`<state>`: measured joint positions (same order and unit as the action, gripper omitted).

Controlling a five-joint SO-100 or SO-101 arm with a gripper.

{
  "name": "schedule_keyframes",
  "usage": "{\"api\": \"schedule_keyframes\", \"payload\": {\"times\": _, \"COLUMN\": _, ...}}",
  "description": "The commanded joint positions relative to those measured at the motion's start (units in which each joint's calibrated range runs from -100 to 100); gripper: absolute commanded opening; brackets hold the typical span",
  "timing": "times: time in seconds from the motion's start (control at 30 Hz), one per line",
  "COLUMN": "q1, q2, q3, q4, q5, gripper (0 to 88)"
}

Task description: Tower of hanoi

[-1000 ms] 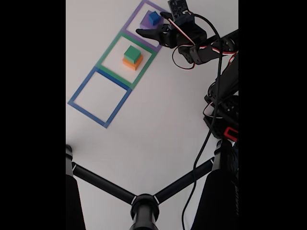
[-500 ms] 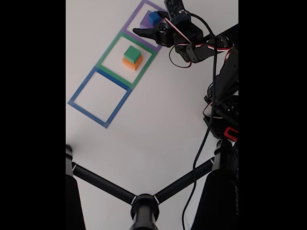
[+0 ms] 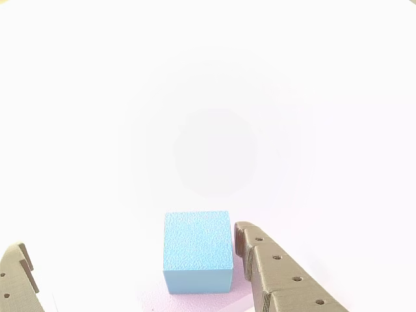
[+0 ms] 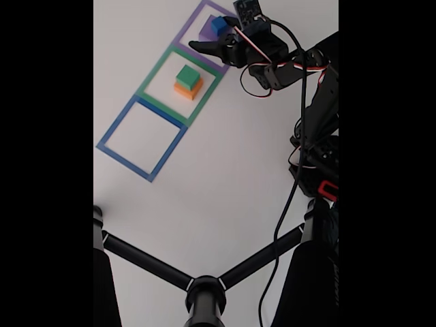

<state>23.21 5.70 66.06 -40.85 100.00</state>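
Note:
A blue cube (image 4: 218,26) sits on a purple block (image 4: 206,29) inside the purple tape square (image 4: 182,42) at the top of the fixed view. My gripper (image 4: 210,34) is open around it, one dark finger on each side. In the other view the blue cube (image 3: 198,250) lies between my two brown fingers (image 3: 279,276), close to the right one and far from the left one, with my gripper (image 3: 130,242) open. The pale purple block (image 3: 242,298) shows faintly under it. A green cube (image 4: 187,75) rests on an orange block (image 4: 189,89) in the green square (image 4: 151,73).
The blue tape square (image 4: 114,129) holds nothing. The arm's base and cables (image 4: 317,150) stand at the right. A black tripod (image 4: 204,289) spreads its legs across the bottom of the fixed view.
My gripper has shifted a little up and left, closing in around the blue cube. The blocks have not moved.

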Motion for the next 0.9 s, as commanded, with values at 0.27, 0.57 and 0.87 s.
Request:
{"api": "schedule_keyframes", "payload": {"times": 0.27, "q1": -0.5, "q2": 0.6, "q3": -2.1, "q4": -2.2, "q5": 0.0, "gripper": 36.0}}
{"api": "schedule_keyframes", "payload": {"times": 0.57, "q1": -1.1, "q2": 0.6, "q3": -2.1, "q4": -2.4, "q5": 0.0, "gripper": 35.0}}
{"api": "schedule_keyframes", "payload": {"times": 0.87, "q1": -1.3, "q2": 1.0, "q3": -2.1, "q4": -2.8, "q5": 0.0, "gripper": 22.1}}
